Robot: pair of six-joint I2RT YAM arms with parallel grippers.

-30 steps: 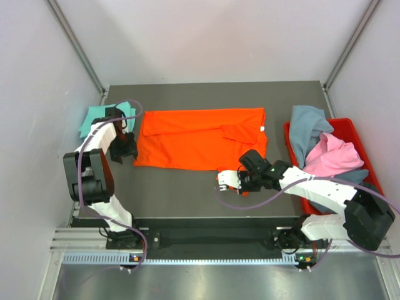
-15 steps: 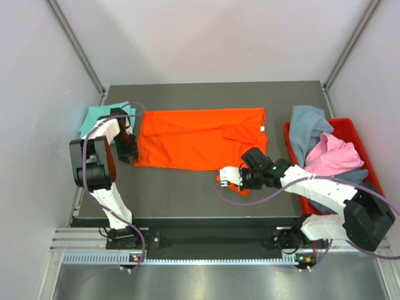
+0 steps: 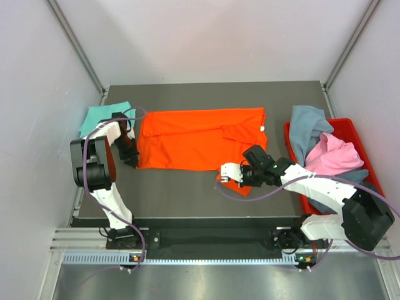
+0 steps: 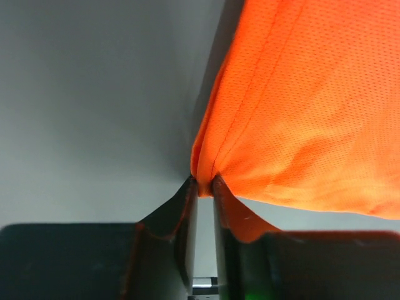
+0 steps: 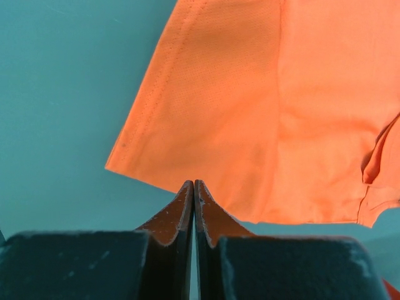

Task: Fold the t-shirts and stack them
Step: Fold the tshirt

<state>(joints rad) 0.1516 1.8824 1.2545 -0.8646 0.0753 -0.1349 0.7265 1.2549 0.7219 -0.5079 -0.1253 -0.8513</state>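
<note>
Risks losing the shirt [image 3: 200, 137] corner on lifting, with just hem edge pinched in the narrow left gripper [image 4: 203, 181] and the right gripper [image 5: 194, 185] closed, hold unclear.

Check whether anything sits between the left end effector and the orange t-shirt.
Nothing visible does. In the left wrist view, the left end effector is already at the hem edge of the orange t-shirt, and the cloth puckers where the narrowly spaced tips meet it.

Orange t-shirt [image 3: 194, 140] lies partly folded centrally; teal t-shirt [image 3: 102, 116] far left, perhaps folded.
</note>
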